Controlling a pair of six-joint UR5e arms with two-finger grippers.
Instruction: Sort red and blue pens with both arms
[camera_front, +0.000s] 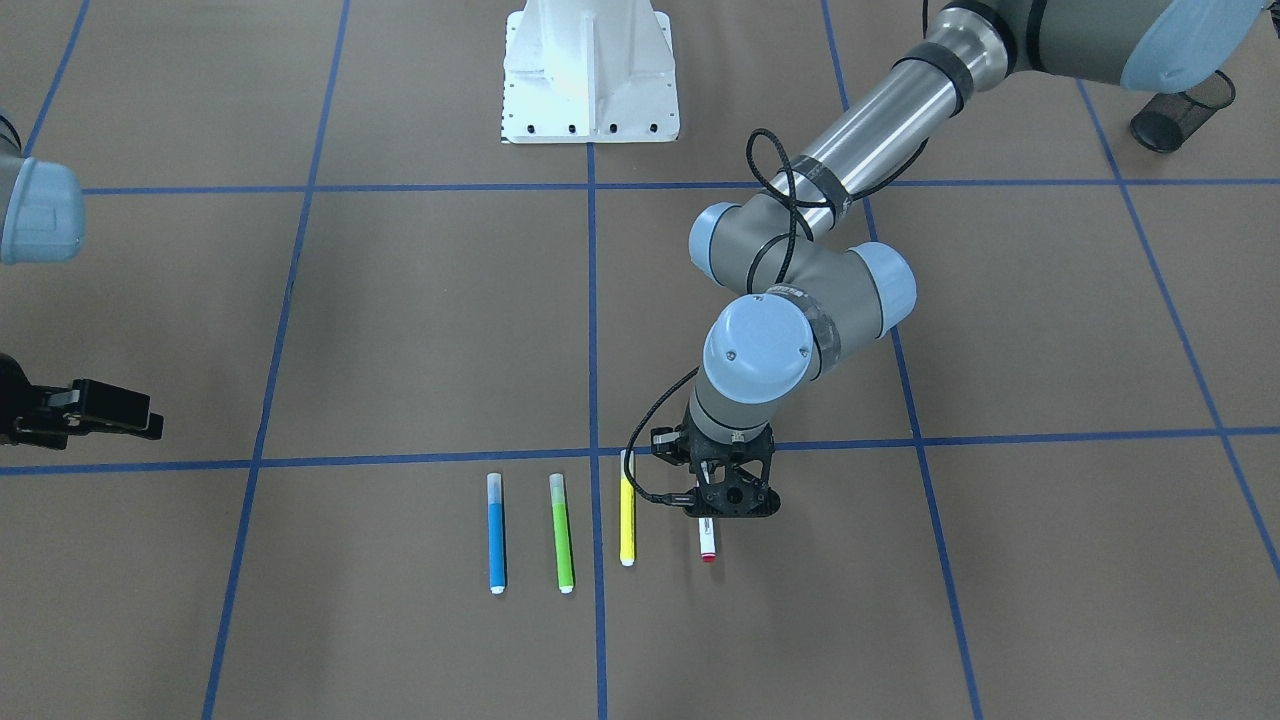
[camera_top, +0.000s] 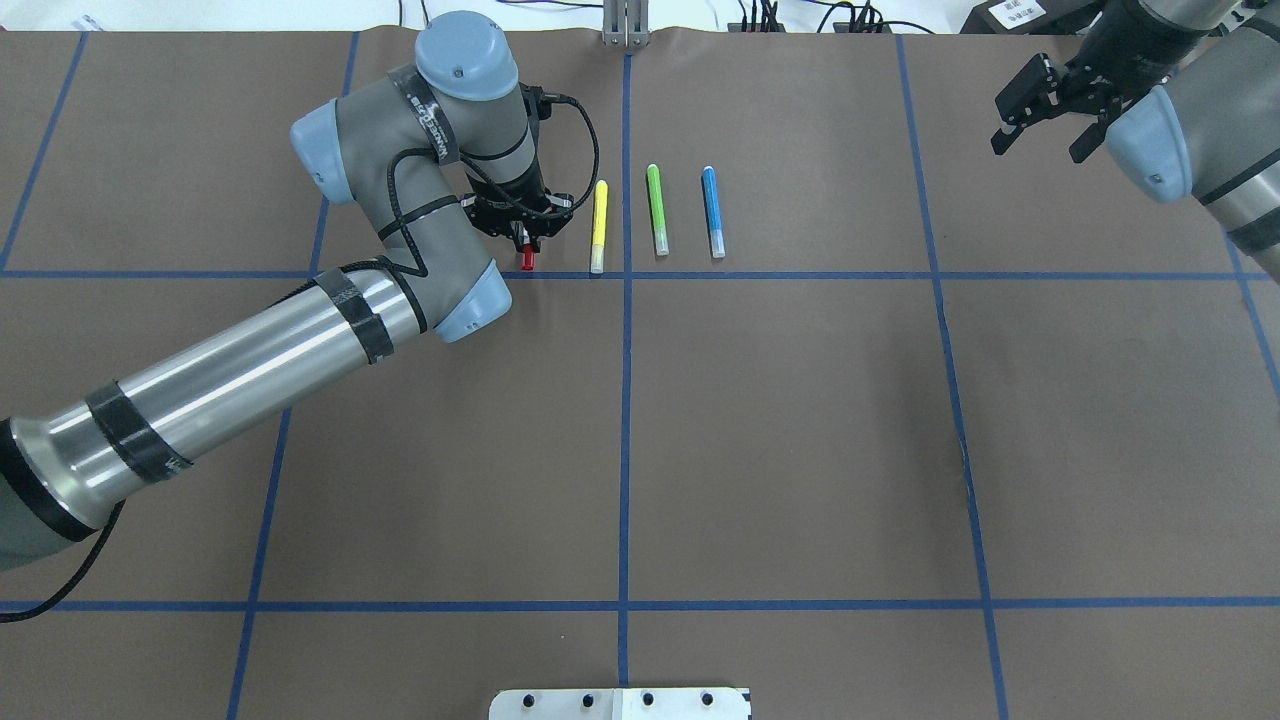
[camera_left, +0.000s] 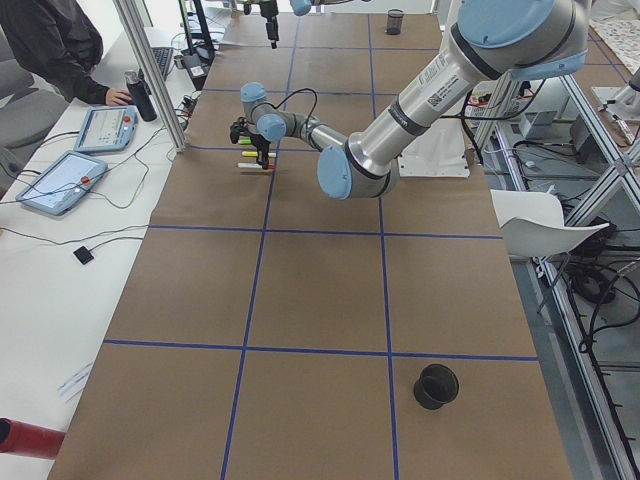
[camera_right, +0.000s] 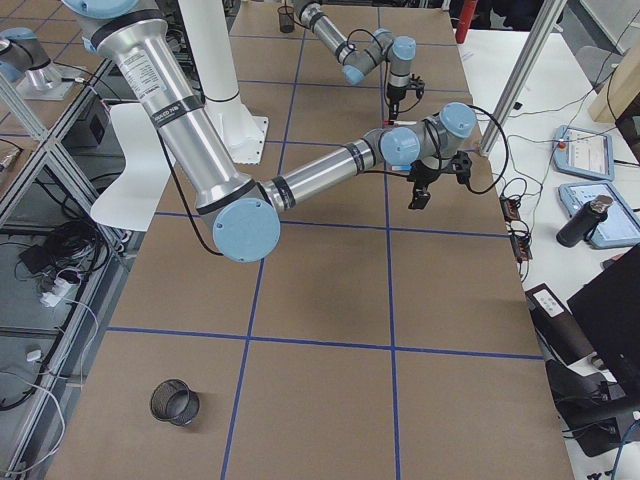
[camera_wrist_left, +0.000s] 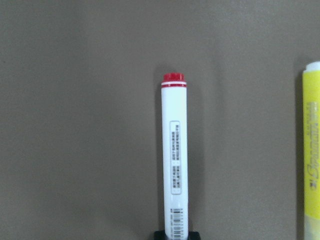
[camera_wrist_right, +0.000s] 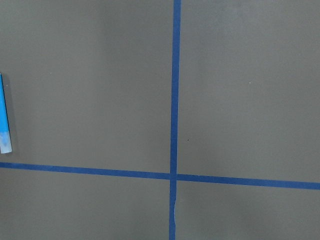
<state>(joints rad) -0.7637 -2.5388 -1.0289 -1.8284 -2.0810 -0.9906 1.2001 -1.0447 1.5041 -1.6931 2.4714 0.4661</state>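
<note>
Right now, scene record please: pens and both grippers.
row, robot's left to right: red pen, yellow marker, green marker, blue pen
layout: parallel, apart
left gripper: down over the red pen; closed on it
right gripper: open, empty, off to the side of the row
blue pen: lying free, no gripper near

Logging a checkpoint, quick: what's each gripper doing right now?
Left gripper: down around the red pen; clamped on it.
Right gripper: open, empty.
</note>
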